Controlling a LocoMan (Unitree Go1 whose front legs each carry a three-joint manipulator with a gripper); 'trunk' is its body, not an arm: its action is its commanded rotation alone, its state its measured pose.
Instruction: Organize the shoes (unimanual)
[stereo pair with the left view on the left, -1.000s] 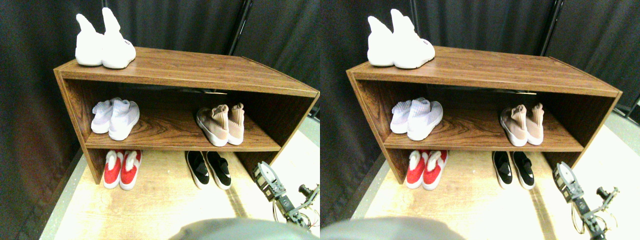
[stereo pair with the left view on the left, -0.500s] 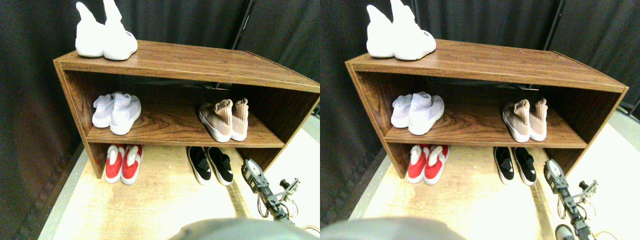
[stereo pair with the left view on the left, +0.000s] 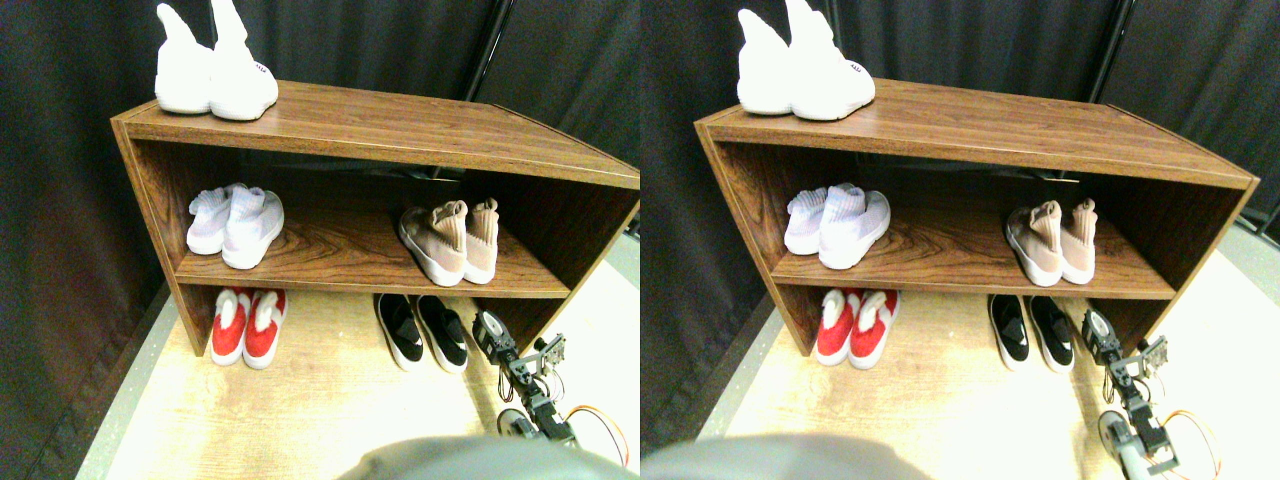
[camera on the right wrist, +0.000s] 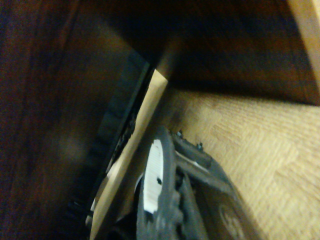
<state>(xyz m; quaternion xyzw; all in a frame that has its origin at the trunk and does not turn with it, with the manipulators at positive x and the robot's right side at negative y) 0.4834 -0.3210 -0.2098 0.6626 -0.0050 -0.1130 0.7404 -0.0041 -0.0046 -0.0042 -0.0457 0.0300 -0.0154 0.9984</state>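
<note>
I see the tan pair of shoes (stereo pair with the left view on the left: 448, 241) on the right side of the middle shelf (stereo pair with the left view on the left: 340, 262), side by side and touching, heels and sock cuffs toward me, white soles down; the left one is angled slightly outward. Below it, on the floor under the shelf, I see the black pair of shoes (stereo pair with the left view on the left: 421, 331), also side by side with white soles, lying flat, heels toward me and angled a little to the right.

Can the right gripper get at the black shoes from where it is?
Probably yes. The right gripper sits low on the floor just beside the black shoes, with nothing between them. The shelf board above them may limit headroom.
</note>
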